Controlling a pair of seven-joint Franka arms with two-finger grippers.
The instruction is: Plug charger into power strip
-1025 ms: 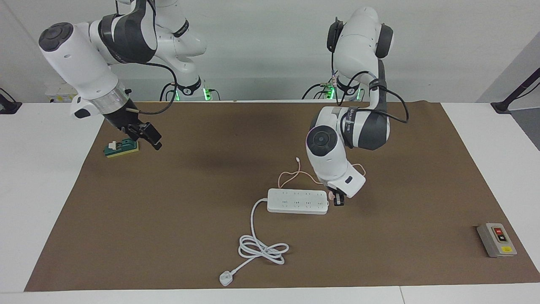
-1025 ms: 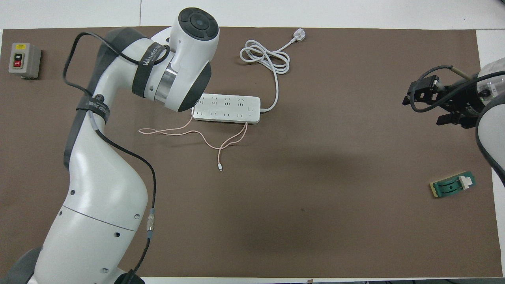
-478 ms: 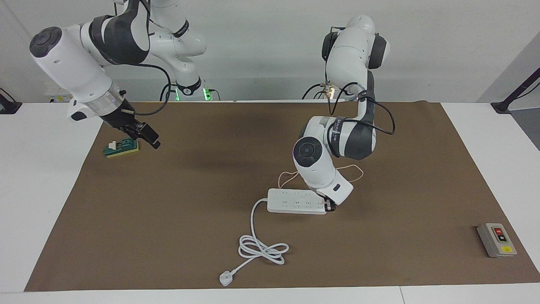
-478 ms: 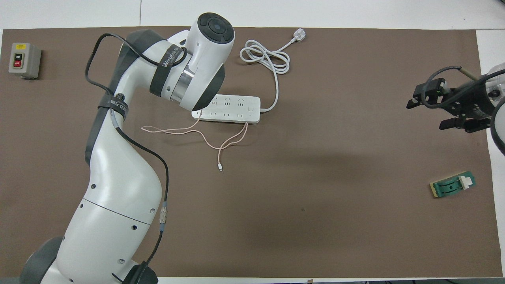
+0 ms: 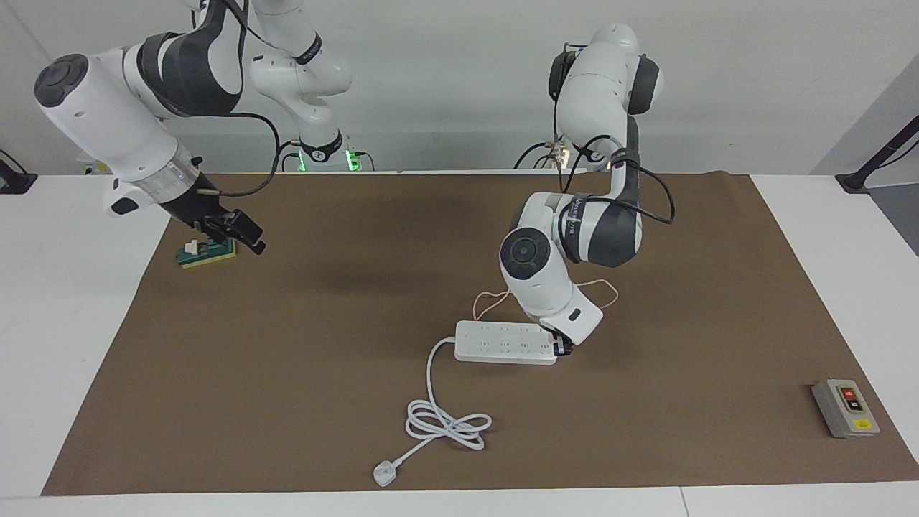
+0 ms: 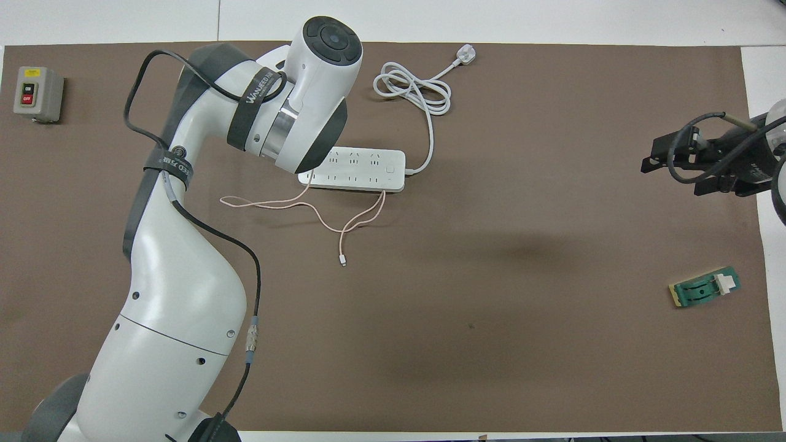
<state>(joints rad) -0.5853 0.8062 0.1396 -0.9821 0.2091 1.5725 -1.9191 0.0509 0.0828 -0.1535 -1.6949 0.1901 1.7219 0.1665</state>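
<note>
The left gripper (image 5: 562, 348) is down at the end of the power strip (image 5: 506, 342) that points toward the left arm's end of the bench (image 5: 72, 323), its fingertips partly closed. The charger's cube seems to sit between those fingertips at the strip's last sockets, but the arm's wrist covers it in the overhead view and it is barely visible in the facing one, so the grip is hard to confirm. The charger's thin pink cable (image 6: 319, 212) trails out from under the wrist and loops over the brown mat (image 5: 323, 373) on the side of the strip nearer the robots, ending in a small connector lying free.

The strip lies flat near the middle of the mat. Its thick white cord (image 5: 441, 424) coils farther from the robots and ends in a white plug (image 5: 384, 474).

The right gripper (image 5: 240, 233) hangs with its fingers spread wide over the mat's edge at the right arm's end, high up and to one side of a green and yellow block (image 5: 207, 253); it holds nothing. A grey switch box (image 5: 845, 408) sits at the left arm's end.
</note>
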